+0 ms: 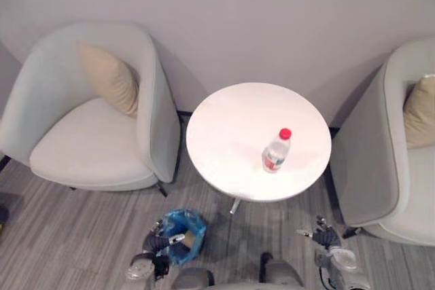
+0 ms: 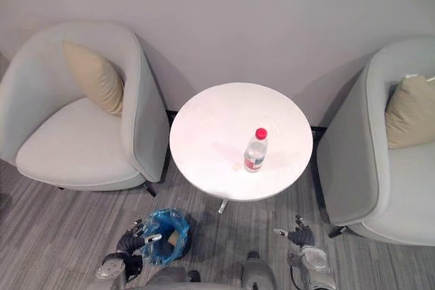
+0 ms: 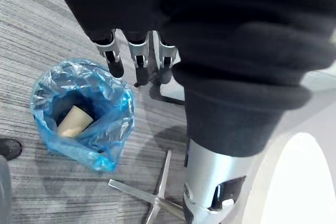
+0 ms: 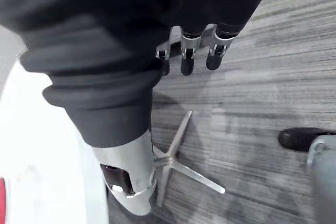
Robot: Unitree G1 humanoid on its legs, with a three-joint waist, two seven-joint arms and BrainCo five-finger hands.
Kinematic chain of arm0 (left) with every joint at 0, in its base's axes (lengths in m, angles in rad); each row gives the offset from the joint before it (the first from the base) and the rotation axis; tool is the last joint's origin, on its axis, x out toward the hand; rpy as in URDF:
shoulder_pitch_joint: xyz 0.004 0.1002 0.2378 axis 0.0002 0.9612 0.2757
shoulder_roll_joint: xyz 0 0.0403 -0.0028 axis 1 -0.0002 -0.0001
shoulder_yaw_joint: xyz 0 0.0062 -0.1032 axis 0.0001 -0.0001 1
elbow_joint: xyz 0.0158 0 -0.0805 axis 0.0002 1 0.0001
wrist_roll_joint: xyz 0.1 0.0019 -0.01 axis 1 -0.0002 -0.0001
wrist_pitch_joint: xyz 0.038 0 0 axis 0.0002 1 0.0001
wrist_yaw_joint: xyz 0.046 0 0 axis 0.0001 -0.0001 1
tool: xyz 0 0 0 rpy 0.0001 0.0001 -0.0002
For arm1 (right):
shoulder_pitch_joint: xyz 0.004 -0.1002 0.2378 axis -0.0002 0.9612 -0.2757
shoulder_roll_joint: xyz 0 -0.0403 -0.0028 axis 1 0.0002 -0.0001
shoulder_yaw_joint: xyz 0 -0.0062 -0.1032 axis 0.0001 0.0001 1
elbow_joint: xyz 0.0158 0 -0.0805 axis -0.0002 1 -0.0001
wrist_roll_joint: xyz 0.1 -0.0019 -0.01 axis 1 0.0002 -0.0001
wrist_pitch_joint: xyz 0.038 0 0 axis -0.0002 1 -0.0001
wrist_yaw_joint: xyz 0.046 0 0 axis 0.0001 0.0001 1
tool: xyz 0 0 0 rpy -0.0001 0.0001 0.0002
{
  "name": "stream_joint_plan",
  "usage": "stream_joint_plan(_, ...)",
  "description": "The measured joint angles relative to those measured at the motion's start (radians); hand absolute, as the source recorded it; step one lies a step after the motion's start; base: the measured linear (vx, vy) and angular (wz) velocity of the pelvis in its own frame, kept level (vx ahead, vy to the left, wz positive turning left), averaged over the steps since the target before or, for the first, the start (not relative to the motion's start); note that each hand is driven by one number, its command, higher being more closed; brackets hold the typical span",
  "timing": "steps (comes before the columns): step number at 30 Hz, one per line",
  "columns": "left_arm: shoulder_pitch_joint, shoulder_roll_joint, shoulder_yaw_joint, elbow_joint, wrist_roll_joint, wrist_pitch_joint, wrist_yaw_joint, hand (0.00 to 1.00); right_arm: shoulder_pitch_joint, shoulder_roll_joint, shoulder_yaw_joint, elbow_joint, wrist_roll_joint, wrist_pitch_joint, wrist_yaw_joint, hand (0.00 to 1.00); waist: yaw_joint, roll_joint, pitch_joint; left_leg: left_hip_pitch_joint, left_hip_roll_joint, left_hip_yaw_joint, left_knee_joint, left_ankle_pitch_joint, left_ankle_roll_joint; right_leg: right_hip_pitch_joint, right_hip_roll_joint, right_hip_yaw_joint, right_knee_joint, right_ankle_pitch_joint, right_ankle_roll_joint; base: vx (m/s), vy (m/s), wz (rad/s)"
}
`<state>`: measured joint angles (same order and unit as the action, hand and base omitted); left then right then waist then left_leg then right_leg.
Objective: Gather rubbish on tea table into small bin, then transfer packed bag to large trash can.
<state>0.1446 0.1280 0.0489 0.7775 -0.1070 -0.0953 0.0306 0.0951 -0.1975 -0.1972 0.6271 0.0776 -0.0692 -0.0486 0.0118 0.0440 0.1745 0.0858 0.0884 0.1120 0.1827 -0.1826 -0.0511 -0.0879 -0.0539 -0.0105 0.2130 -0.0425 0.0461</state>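
Left eye view: bottle (image 1: 276, 151) on tea table (image 1: 224, 127); left hand (image 1: 160, 241) by small bin (image 1: 185, 232) & right hand (image 1: 325, 236) both relaxed, empty.

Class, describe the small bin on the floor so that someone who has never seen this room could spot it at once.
Find the round white table standing between the left armchair and the right armchair. On the grey floor on its near side, towards the left armchair, stands the small bin. Its crinkled bright blue liner sets it apart from the pale furniture around it.
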Motion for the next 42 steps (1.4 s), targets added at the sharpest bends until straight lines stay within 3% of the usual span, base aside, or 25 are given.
stream_joint_plan(5,0.017,-0.010,0.003,0.000,0.002,-0.002,-0.003,0.00,0.110,0.019,-0.053,-0.274,-0.017,-0.043,-0.028,0.00,-0.009,-0.013,-0.010,0.044,0.019,0.000,-0.045,0.011,-0.016,0.058,0.026,0.001,-0.080,0.023,-0.010,0.06,-0.045,-0.05)
stream_joint_plan(7,0.035,-0.010,0.003,0.002,0.005,-0.002,-0.004,0.00,0.116,0.035,-0.059,-0.325,-0.053,-0.046,-0.038,0.00,-0.022,-0.016,-0.015,0.040,0.017,0.004,-0.048,0.011,-0.016,0.070,0.026,0.009,-0.126,0.051,-0.009,-0.01,0.026,-0.09)
stream_joint_plan(12,0.041,-0.004,0.001,0.017,0.006,-0.002,-0.005,0.00,0.135,0.044,-0.024,-0.380,-0.111,-0.064,-0.036,0.00,-0.020,-0.014,-0.019,0.031,0.012,0.009,-0.056,0.011,-0.016,0.100,0.024,0.013,-0.216,0.110,-0.006,-0.06,0.018,-0.05)
stream_joint_plan(19,0.063,-0.004,-0.024,0.018,0.006,-0.005,-0.010,0.00,0.041,0.014,0.081,-0.355,-0.128,-0.076,-0.038,0.00,0.002,-0.003,-0.032,0.002,0.008,-0.010,-0.081,0.024,-0.026,0.102,0.018,-0.003,-0.287,0.156,-0.013,-0.06,-0.014,0.02)
stream_joint_plan(25,0.076,-0.004,-0.047,0.040,0.004,-0.012,-0.012,0.00,-0.106,-0.010,0.101,-0.237,-0.122,-0.080,-0.054,0.00,0.013,0.002,-0.030,-0.009,0.001,-0.069,-0.113,0.065,-0.027,0.103,0.016,-0.062,-0.303,0.160,-0.018,0.00,-0.026,0.29)
stream_joint_plan(27,0.075,-0.004,-0.047,0.040,0.003,-0.012,-0.011,0.00,-0.138,-0.012,0.107,-0.204,-0.116,-0.080,-0.072,0.00,0.029,0.004,-0.026,-0.020,0.000,-0.088,-0.114,0.070,-0.030,0.102,0.017,-0.076,-0.303,0.160,-0.018,0.01,-0.021,0.27)
stream_joint_plan(33,0.070,-0.005,-0.064,0.041,0.001,-0.027,-0.010,0.00,-0.353,-0.054,0.191,-0.043,-0.075,-0.079,-0.088,0.00,0.037,0.026,0.022,-0.061,-0.010,-0.140,-0.110,0.086,-0.027,0.095,0.008,-0.128,-0.302,0.159,-0.017,-0.03,-0.006,0.28)
stream_joint_plan(35,0.067,-0.006,-0.079,0.042,-0.002,-0.027,-0.009,0.00,-0.412,-0.067,0.212,-0.003,-0.066,-0.079,-0.088,0.00,0.060,0.033,0.035,-0.078,-0.013,-0.149,-0.110,0.094,-0.027,0.077,0.005,-0.135,-0.298,0.159,-0.017,-0.03,-0.002,0.20)
stream_joint_plan(36,0.066,-0.007,-0.086,0.041,-0.005,-0.029,-0.009,0.00,-0.438,-0.069,0.214,0.015,-0.063,-0.078,-0.088,1.00,0.060,0.036,0.045,-0.088,-0.016,-0.165,-0.109,0.099,-0.028,0.073,0.002,-0.149,-0.296,0.159,-0.017,-0.02,-0.011,0.27)
stream_joint_plan(39,0.063,-0.007,-0.089,0.039,-0.012,-0.034,-0.008,0.00,-0.517,-0.070,0.220,0.052,-0.039,-0.078,-0.096,1.00,0.063,0.042,0.077,-0.116,-0.021,-0.192,-0.102,0.108,-0.028,0.060,-0.003,-0.176,-0.287,0.159,-0.017,-0.05,-0.005,0.33)
stream_joint_plan(42,0.048,-0.006,-0.099,0.037,-0.019,-0.035,-0.007,0.00,-0.602,-0.094,0.246,0.093,-0.026,-0.076,-0.124,1.00,0.089,0.051,0.093,-0.145,-0.024,-0.201,-0.089,0.110,-0.028,0.039,-0.006,-0.183,-0.276,0.158,-0.017,-0.06,0.003,0.10)
